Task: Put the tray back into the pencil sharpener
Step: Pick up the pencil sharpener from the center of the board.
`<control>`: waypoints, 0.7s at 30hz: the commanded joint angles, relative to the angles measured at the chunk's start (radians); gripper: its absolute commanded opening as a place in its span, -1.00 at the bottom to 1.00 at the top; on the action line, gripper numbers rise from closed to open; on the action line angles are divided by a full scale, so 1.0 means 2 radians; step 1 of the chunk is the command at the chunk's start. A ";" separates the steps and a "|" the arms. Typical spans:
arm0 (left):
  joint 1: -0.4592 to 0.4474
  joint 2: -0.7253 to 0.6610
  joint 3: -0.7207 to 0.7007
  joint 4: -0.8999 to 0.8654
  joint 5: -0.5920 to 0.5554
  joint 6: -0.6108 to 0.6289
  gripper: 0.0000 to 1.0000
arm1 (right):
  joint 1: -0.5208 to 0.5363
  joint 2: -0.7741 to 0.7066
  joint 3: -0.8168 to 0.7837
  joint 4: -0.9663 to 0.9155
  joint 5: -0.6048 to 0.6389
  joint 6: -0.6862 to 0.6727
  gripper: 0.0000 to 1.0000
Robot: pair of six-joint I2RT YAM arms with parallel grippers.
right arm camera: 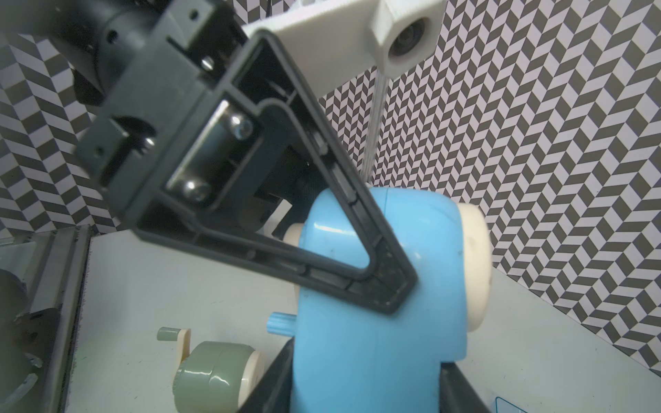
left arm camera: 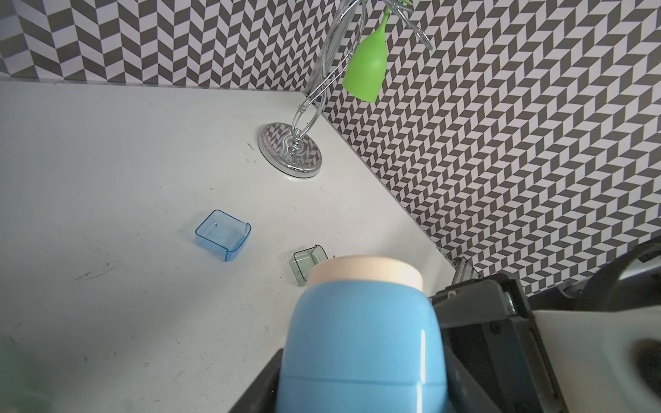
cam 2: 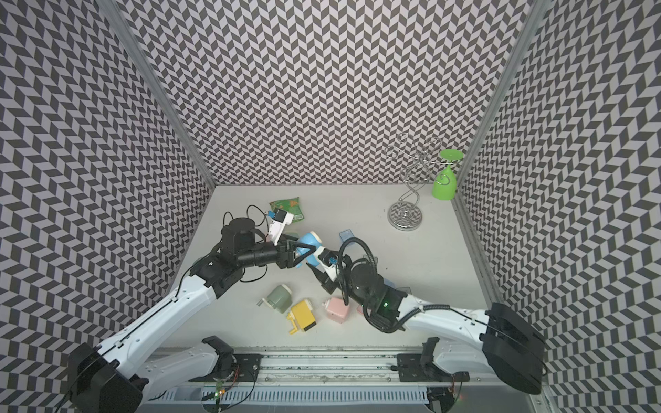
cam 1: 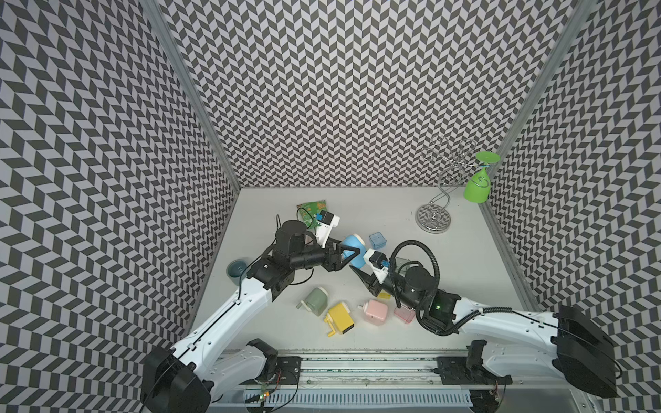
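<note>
A blue pencil sharpener [cam 1: 355, 243] [cam 2: 308, 240] with cream ends is held above the table's middle between both arms. My left gripper [cam 1: 348, 257] [left arm camera: 361, 393] is shut on the sharpener [left arm camera: 361, 339], one finger on each side of its body. From the opposite side, my right gripper [cam 1: 357, 271] [right arm camera: 365, 386] is also shut on the sharpener [right arm camera: 375, 339]. The clear blue tray [cam 1: 378, 240] [cam 2: 346, 235] [left arm camera: 222, 234] lies on the table behind them, open side up, apart from both grippers.
A grey clear tray [left arm camera: 307, 262] sits near the blue one. Green [cam 1: 314, 301], yellow [cam 1: 340, 318] and pink [cam 1: 375, 311] sharpeners and a pink tray [cam 1: 404, 314] lie near the front. A chrome stand [cam 1: 432, 218] with a green glass [cam 1: 477, 186] occupies the back right; a snack bag [cam 1: 312, 207] lies behind the left arm.
</note>
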 commanded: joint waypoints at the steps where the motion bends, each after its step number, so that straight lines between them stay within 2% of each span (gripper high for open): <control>1: -0.004 0.010 0.014 -0.004 -0.026 0.052 -0.21 | 0.004 -0.004 0.018 0.029 0.014 0.020 0.11; 4: -0.003 0.018 0.013 -0.002 -0.043 0.076 -0.39 | 0.004 -0.022 0.003 0.038 0.031 0.036 0.46; 7: -0.002 0.030 0.014 0.000 -0.050 0.098 -0.47 | 0.003 -0.043 -0.007 0.032 0.043 0.045 0.74; 9: -0.002 0.039 0.017 -0.001 -0.059 0.116 -0.50 | 0.002 -0.057 -0.011 0.018 0.050 0.059 0.85; 14: -0.001 0.057 0.012 0.026 -0.097 0.191 -0.65 | -0.016 -0.087 -0.018 -0.033 0.079 0.144 0.81; 17: -0.001 0.059 -0.001 0.061 -0.098 0.253 -0.70 | -0.053 -0.101 -0.021 -0.070 0.092 0.224 0.73; 19: -0.001 0.061 -0.010 0.088 -0.096 0.289 -0.70 | -0.098 -0.104 -0.009 -0.117 0.066 0.281 0.67; 21: -0.001 0.069 -0.017 0.117 -0.082 0.335 -0.69 | -0.152 -0.093 0.007 -0.156 0.015 0.324 0.62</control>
